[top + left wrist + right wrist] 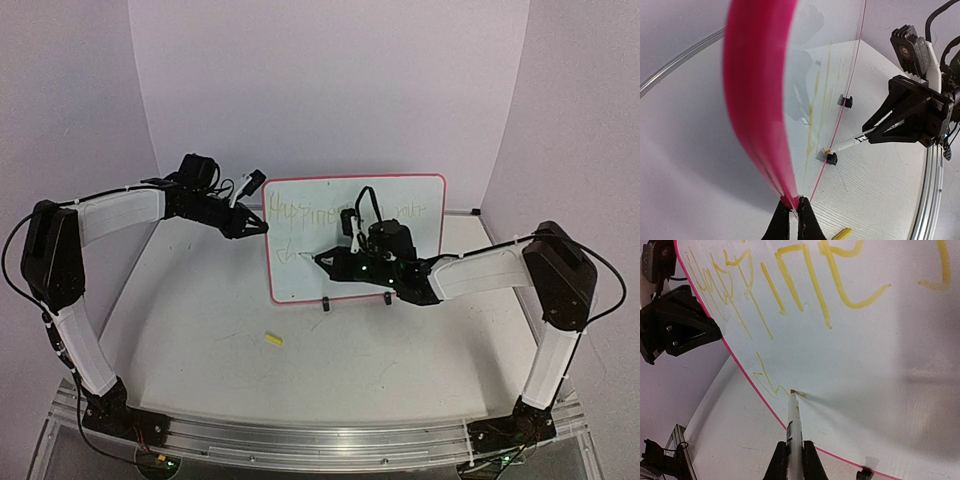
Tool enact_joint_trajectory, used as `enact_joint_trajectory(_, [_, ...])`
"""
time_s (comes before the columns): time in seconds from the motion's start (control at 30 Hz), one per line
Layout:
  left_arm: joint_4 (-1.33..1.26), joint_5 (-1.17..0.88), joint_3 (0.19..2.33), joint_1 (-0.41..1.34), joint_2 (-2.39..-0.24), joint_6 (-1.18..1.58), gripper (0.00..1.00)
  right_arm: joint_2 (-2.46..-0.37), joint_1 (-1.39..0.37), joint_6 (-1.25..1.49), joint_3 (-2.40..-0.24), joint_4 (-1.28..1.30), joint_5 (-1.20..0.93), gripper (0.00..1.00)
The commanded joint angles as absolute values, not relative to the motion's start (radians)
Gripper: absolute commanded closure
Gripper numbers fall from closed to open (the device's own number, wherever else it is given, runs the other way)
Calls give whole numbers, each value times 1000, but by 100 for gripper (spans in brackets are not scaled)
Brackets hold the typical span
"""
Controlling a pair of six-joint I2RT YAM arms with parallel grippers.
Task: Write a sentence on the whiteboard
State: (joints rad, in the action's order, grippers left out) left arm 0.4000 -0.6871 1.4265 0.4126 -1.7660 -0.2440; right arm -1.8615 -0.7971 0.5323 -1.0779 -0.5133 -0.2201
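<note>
Your right gripper [794, 447] is clamped tight on a white marker [794, 422]. Its orange tip touches the whiteboard [880, 355] low on the left of its face, at the end of the first strokes of a second line. Your left gripper [793, 206] is pinched shut on the whiteboard's pink left edge, steadying it.

Press the tip too hard and the whiteboard will likely rock back on its black clip feet [326, 304]. It could also twist in the left pinch, which grips only a thin rim, and the stroke would skip or smear. Press too lightly and the yellow-green sentence [790, 285], faint as it is, will hardly show. The marker may also slip in the jaws, since they hold it well back from the tip.

Your right arm reaches in from the whiteboard's right, forearm low across its front, wrist pointing left. Your left arm comes from the whiteboard's left, elbow high, wrist level with its upper half. A yellow cap [273, 339] lies on the table [200, 300] in front of the whiteboard, well apart from it.
</note>
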Motion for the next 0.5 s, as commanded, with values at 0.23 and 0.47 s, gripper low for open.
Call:
enact_joint_trajectory(0.23, [393, -703, 1439, 426, -1734, -274, 100, -1858, -790, 541, -1045, -527, -173, 100])
enact_joint_trajectory(0.47, [393, -705, 1440, 426, -1735, -274, 100, -1824, -789, 536, -1040, -524, -140, 100])
